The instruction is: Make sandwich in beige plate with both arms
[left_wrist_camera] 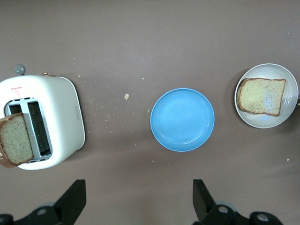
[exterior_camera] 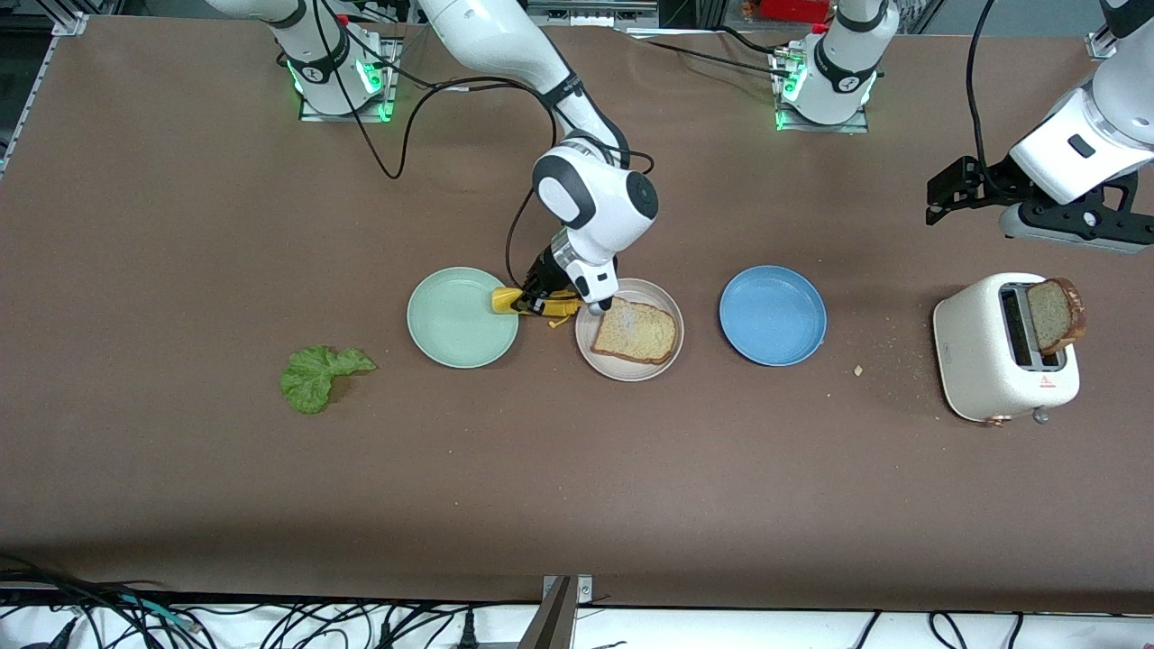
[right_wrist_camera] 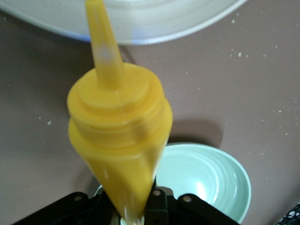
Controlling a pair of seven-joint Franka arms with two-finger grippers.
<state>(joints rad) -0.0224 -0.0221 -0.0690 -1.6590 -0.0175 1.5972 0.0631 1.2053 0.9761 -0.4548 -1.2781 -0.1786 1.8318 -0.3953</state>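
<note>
One bread slice [exterior_camera: 635,332] lies on the beige plate [exterior_camera: 661,302]; the right pincer [exterior_camera: 541,302] grips a yellow bottle [exterior_camera: 532,301] over the plate's ten o'clock rim. Lettuce [exterior_camera: 317,376] on the surface and the second slice [exterior_camera: 1055,314] in the toaster [exterior_camera: 987,361] remain; the left pincer [exterior_camera: 942,194], released, waits above the toaster

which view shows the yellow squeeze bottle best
The right wrist view: the yellow squeeze bottle fills it, nozzle toward the beige plate, squeezed in the right hand. The front view shows only bits of it under that hand, between the plates. The left wrist view misses it.
</note>
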